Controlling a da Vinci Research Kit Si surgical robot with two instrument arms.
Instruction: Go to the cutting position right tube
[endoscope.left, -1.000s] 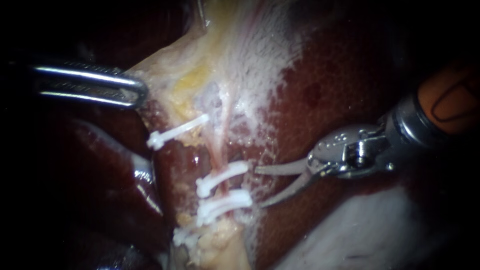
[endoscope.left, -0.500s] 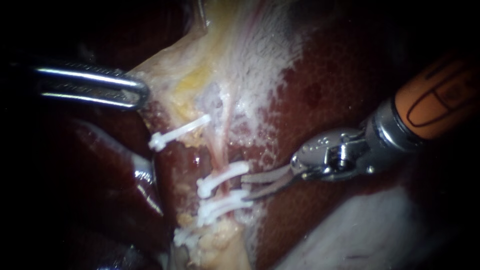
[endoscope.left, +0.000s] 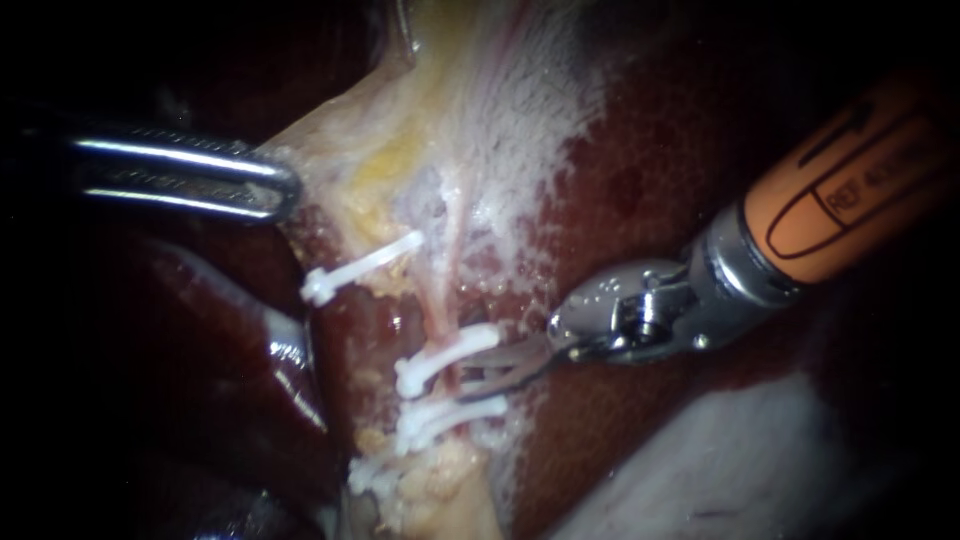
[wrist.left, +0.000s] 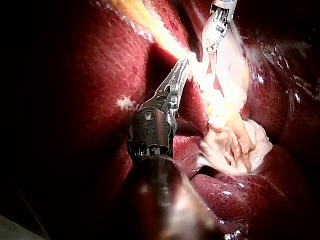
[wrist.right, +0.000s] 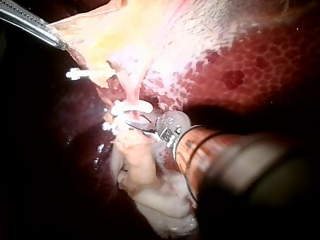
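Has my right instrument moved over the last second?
Yes. The right instrument has advanced toward the tube: its tips, earlier short of the middle two white clips, now lie between them.

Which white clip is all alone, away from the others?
The uppermost clip, closest to the left instrument; the other clips bunch together lower down, beside the right instrument.
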